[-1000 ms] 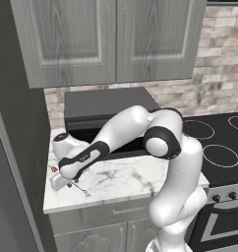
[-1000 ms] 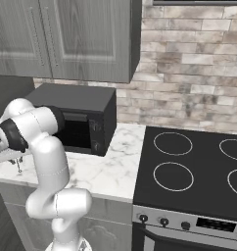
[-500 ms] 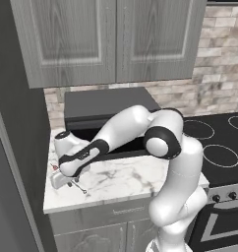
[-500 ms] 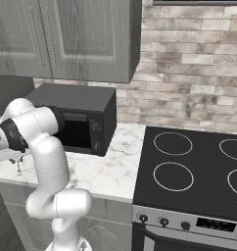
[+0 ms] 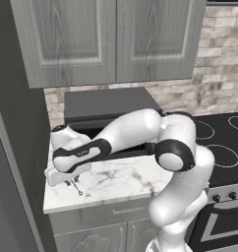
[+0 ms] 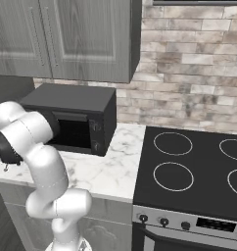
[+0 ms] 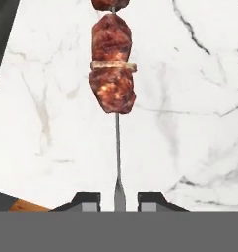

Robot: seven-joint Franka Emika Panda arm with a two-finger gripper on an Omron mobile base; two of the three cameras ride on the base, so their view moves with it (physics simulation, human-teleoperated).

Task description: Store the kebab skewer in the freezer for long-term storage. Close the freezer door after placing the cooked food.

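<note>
Right now my tool [image 7: 119,201] is closing narrow on the kebab skewer [image 7: 117,147], pinching the flattened end of its thin metal stick between the two dark fingertips [image 7: 86,199]. In the hand view the skewer is running straight away from the tool over the white marbled bench [image 7: 190,123], with reddish-brown meat chunks bunched on its far part. From the left base view I am seeing the tool [image 5: 72,179] reaching low over the left end of the bench [image 5: 121,182], the skewer [image 5: 75,187] poking out beneath it towards the front edge. The black microwave [image 5: 108,106] is standing just behind my arm, under the grey cupboard doors [image 5: 111,39]
</note>
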